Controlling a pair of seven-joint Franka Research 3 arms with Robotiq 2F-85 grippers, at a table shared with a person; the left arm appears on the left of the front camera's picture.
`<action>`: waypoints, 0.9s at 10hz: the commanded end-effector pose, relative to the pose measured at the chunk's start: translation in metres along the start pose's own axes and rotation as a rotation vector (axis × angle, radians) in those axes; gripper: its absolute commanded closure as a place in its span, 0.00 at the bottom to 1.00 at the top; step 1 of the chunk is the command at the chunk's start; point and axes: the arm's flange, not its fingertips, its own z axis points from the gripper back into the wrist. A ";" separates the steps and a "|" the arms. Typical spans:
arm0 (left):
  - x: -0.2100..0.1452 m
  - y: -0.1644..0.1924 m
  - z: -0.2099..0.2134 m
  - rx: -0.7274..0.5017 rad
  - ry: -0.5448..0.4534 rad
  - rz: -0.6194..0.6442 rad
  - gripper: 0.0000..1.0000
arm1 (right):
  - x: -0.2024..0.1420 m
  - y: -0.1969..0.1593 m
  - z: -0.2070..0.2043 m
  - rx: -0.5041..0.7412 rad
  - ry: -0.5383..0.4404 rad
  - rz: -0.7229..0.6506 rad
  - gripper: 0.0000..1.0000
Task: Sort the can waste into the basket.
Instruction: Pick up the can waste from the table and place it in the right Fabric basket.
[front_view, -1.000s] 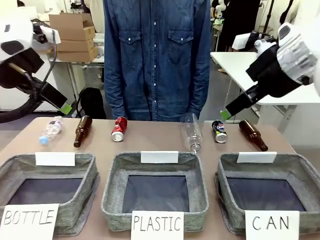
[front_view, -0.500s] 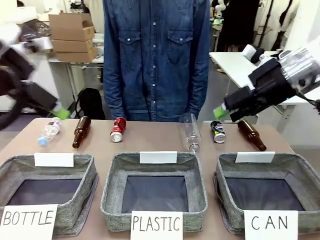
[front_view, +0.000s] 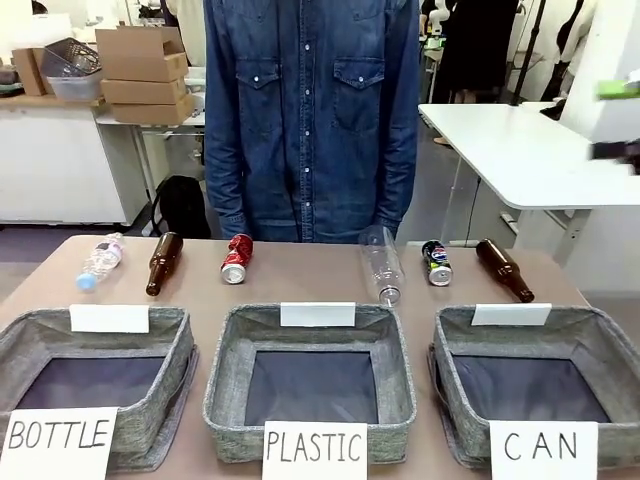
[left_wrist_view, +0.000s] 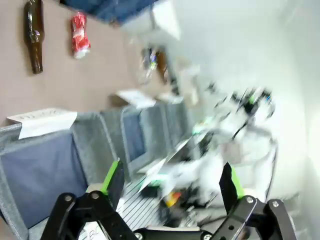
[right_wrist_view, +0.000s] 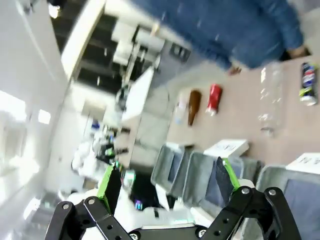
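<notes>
The red can (front_view: 237, 259) lies on the table's far side, left of centre, and the dark blue can (front_view: 436, 263) lies to the right, just behind the grey basket (front_view: 446, 390) signed "CAN". That basket holds nothing. In the left wrist view my left gripper (left_wrist_view: 171, 185) is open and holds nothing, high above the table, with the red can (left_wrist_view: 79, 34) far off at the top left. My right gripper (right_wrist_view: 167, 184) is also open and holds nothing, well above the table. Both the red can (right_wrist_view: 214, 98) and the blue can (right_wrist_view: 308, 82) lie far beyond it. Both wrist views are motion-blurred.
A person in a denim shirt (front_view: 310, 110) stands at the far edge. Two brown bottles (front_view: 161, 263) (front_view: 503, 268) and two clear plastic bottles (front_view: 100, 259) (front_view: 381, 263) lie in the row with the cans. The "PLASTIC" bin (front_view: 225, 390) and "BOTTLE" bin (front_view: 178, 385) stand left of the basket.
Both arms have pulled back from over the table's far corners. The left one went out at the left, the right one up and off to the right edge. The cans have not moved.
</notes>
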 end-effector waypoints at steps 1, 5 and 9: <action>-0.020 -0.010 -0.038 -0.062 -0.402 0.086 0.00 | -0.084 -0.037 -0.008 -0.128 -0.080 0.031 0.00; 0.000 0.000 0.000 0.000 0.000 0.000 0.00 | 0.000 0.000 0.000 0.000 0.000 0.000 0.00; 0.000 0.000 0.000 0.000 0.000 0.000 0.00 | 0.000 0.000 0.000 0.000 0.000 0.000 0.00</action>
